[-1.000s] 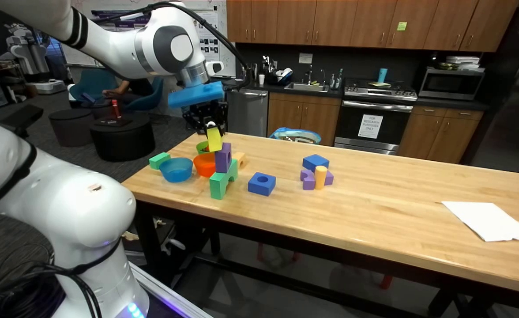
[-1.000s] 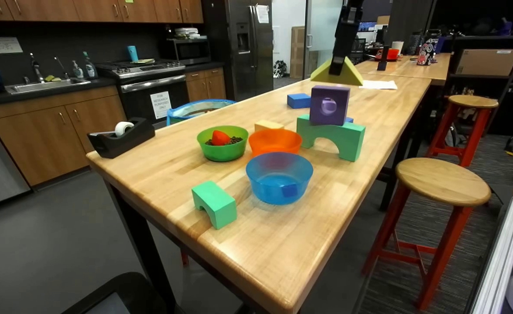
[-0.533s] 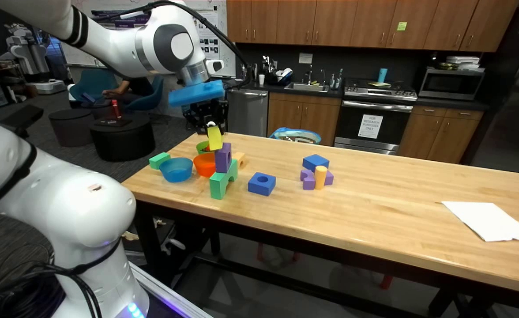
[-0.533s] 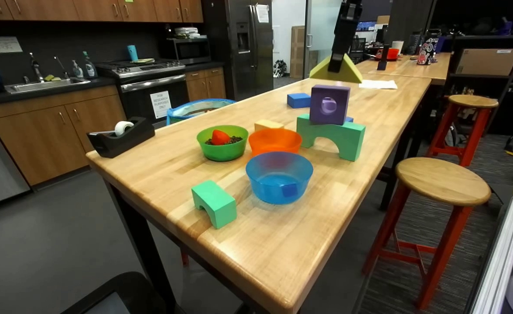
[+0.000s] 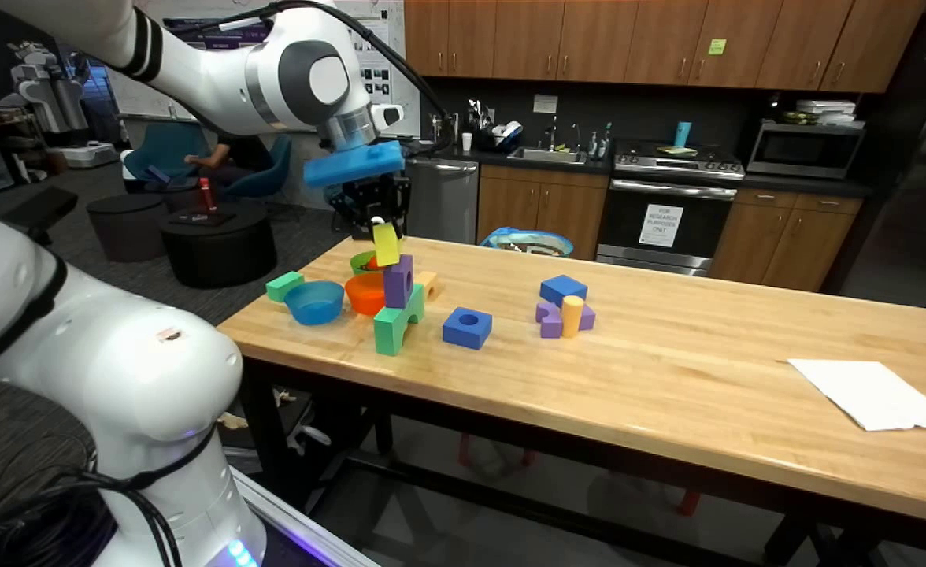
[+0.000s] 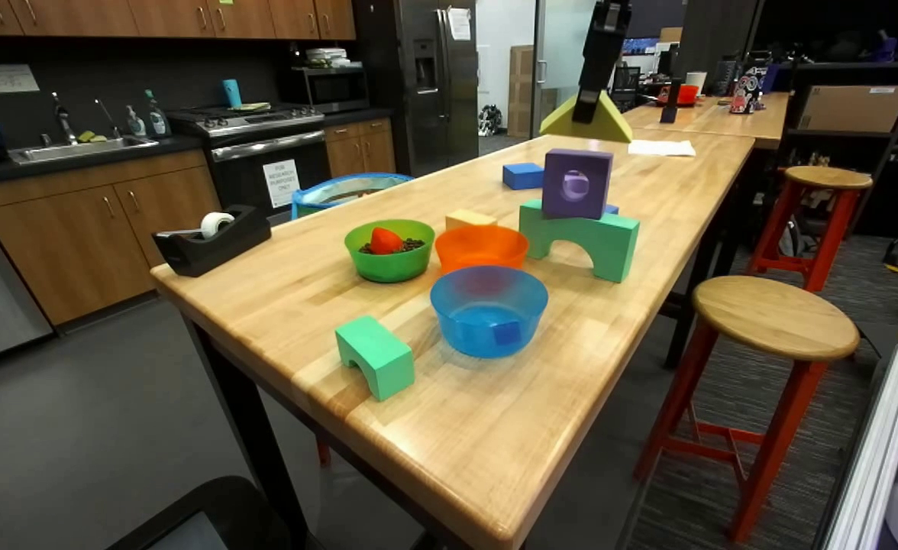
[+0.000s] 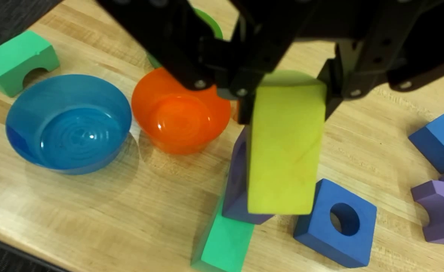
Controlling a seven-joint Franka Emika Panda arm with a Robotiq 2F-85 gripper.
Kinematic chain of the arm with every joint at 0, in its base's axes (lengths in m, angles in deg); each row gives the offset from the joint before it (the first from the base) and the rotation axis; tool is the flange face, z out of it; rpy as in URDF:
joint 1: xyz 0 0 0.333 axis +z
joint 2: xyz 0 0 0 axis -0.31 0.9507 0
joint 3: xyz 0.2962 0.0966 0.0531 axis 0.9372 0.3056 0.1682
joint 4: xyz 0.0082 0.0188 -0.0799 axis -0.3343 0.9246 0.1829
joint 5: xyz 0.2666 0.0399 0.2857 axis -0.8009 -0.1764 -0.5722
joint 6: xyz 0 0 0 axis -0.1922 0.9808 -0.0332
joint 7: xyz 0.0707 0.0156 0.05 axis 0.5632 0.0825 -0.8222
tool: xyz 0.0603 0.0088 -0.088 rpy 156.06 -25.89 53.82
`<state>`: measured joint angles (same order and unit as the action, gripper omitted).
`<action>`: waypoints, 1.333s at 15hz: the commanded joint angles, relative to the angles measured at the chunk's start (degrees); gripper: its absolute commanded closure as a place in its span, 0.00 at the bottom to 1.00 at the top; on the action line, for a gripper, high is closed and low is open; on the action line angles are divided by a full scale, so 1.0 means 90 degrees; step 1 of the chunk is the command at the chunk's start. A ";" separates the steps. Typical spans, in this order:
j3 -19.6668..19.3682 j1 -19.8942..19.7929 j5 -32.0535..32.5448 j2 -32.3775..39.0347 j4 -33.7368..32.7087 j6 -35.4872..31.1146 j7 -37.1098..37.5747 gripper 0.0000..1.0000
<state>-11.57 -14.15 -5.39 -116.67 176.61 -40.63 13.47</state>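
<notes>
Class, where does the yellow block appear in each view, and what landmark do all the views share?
In an exterior view: yellow block slightly left of and above centre; blue bowl below left.
In an exterior view: yellow block near the top, right of centre; blue bowl below left.
Wrist view: yellow block in the gripper, right of centre; blue bowl to its left.
Shared landmark: the blue bowl.

White rounded arm (image 5: 128, 315), black bands (image 5: 50, 299), black cable (image 5: 408, 72), blue wrist cover (image 5: 354, 164), black fingers (image 7: 245, 111)

One yellow triangle (image 7: 286, 151), one purple square (image 5: 395, 287), two green arches (image 6: 571, 231), two blue blocks (image 5: 461, 334) and three bowls (image 6: 464, 330) nearby.
</notes>
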 commanded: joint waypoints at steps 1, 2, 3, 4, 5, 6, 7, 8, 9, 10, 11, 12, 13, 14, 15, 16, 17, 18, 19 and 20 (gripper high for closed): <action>-0.0209 0.0155 -0.0074 0.0249 -0.0228 0.0101 -0.0157 0.84; -0.0229 0.0156 -0.0088 0.0284 -0.0244 0.0101 -0.0178 0.84; -0.0245 0.0157 -0.0104 0.0317 -0.0263 0.0104 -0.0192 0.84; -0.0281 0.0183 -0.0137 0.0338 -0.0279 0.0106 -0.0246 0.84; -0.0306 0.0203 -0.0162 0.0361 -0.0300 0.0116 -0.0295 0.84; -0.0322 0.0214 -0.0184 0.0377 -0.0317 0.0122 -0.0326 0.84; -0.0338 0.0228 -0.0207 0.0398 -0.0334 0.0124 -0.0348 0.84; -0.0351 0.0246 -0.0233 0.0412 -0.0355 0.0135 -0.0366 0.84; -0.0367 0.0262 -0.0250 0.0430 -0.0376 0.0143 -0.0394 0.84; -0.0384 0.0275 -0.0268 0.0456 -0.0395 0.0138 -0.0423 0.84; -0.0410 0.0292 -0.0301 0.0481 -0.0415 0.0141 -0.0456 0.84; -0.0425 0.0300 -0.0319 0.0491 -0.0426 0.0147 -0.0478 0.84; -0.0441 0.0281 -0.0333 0.0510 -0.0441 0.0152 -0.0478 0.84; -0.0488 0.0285 -0.0383 0.0524 -0.0453 0.0154 -0.0535 0.84; -0.0514 0.0276 -0.0405 0.0533 -0.0462 0.0157 -0.0563 0.84; -0.0534 0.0268 -0.0426 0.0530 -0.0466 0.0162 -0.0580 0.84; -0.0562 0.0261 -0.0447 0.0533 -0.0471 0.0169 -0.0600 0.84; -0.0587 0.0257 -0.0468 0.0538 -0.0473 0.0158 -0.0616 0.84; -0.0622 0.0262 -0.0495 0.0547 -0.0483 0.0161 -0.0661 0.84; -0.0647 0.0262 -0.0511 0.0556 -0.0496 0.0170 -0.0695 0.84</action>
<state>-16.07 -12.49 -8.80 -112.49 173.63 -40.37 9.06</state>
